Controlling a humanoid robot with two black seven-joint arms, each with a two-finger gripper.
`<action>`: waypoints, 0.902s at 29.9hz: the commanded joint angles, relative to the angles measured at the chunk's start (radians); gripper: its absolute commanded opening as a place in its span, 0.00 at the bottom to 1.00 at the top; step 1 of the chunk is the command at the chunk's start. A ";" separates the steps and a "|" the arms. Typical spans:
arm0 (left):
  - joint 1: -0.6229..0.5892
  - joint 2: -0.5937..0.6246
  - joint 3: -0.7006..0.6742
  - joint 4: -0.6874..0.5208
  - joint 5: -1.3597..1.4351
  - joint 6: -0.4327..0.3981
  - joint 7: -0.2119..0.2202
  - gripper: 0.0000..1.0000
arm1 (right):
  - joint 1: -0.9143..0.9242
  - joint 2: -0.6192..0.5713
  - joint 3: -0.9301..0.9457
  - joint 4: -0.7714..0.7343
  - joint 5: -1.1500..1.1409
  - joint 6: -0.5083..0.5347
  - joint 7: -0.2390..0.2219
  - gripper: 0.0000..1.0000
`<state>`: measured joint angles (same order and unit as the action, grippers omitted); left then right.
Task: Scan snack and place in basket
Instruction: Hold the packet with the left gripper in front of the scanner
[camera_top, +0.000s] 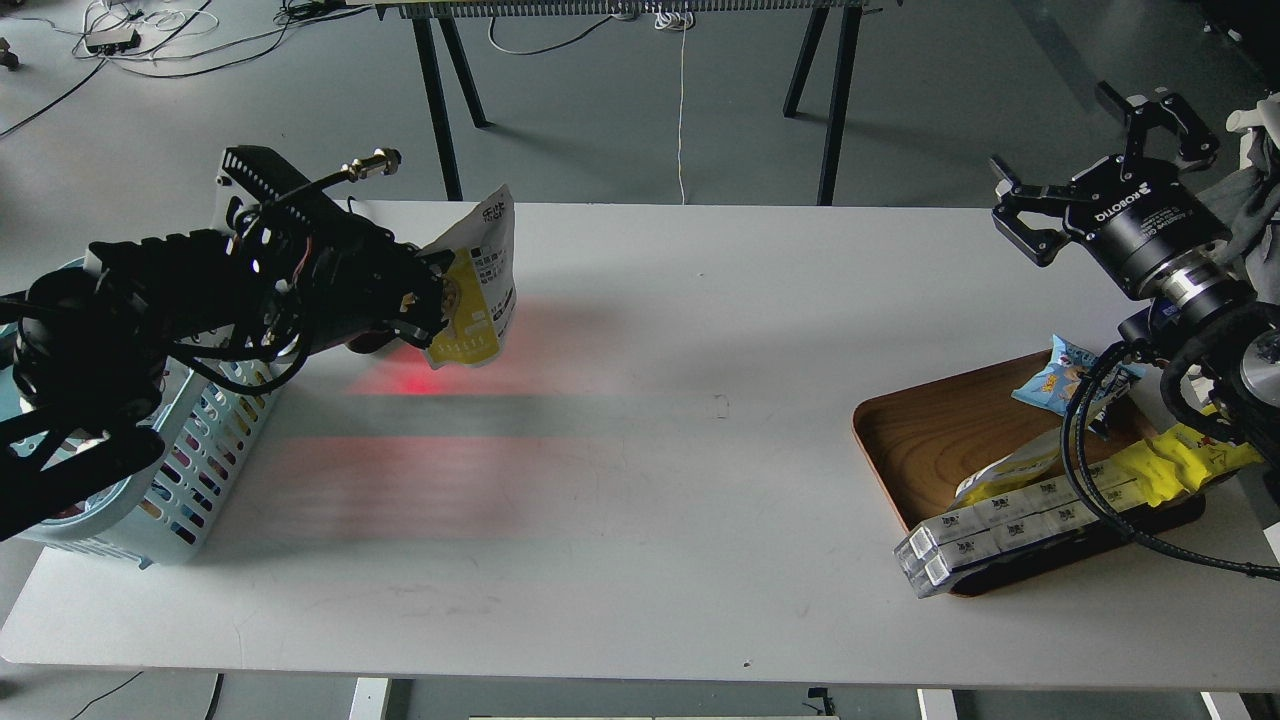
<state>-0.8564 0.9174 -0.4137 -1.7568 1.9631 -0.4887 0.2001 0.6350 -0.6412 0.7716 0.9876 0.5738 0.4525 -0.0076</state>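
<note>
My left gripper (428, 300) is shut on the snack (478, 285), a pouch with a yellow lower half and a white top with black print. It holds the pouch tilted above the table's far left, over a red glow on the tabletop. The light blue basket (205, 445) stands at the left edge, partly hidden under my left arm. My right gripper (1090, 150) is open and empty, raised above the far right of the table.
A dark scanner (372, 342) sits half hidden below my left gripper, next to the basket. A wooden tray (935, 435) at the right holds a blue packet (1060, 375), a yellow wrapper (1175, 465) and white boxes (985, 535).
</note>
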 joint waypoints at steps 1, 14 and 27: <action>0.005 0.000 0.029 0.000 0.002 0.000 0.009 0.00 | 0.000 0.000 -0.002 -0.001 0.000 0.000 0.000 1.00; -0.001 0.008 0.032 0.005 0.003 0.000 0.024 0.00 | -0.001 0.000 -0.003 -0.009 0.000 0.002 0.000 1.00; -0.027 0.031 0.029 0.003 0.003 0.000 0.044 0.00 | -0.001 0.000 -0.003 -0.009 -0.002 0.002 0.000 1.00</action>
<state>-0.8783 0.9466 -0.3842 -1.7518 1.9666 -0.4887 0.2439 0.6335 -0.6412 0.7681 0.9786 0.5724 0.4541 -0.0076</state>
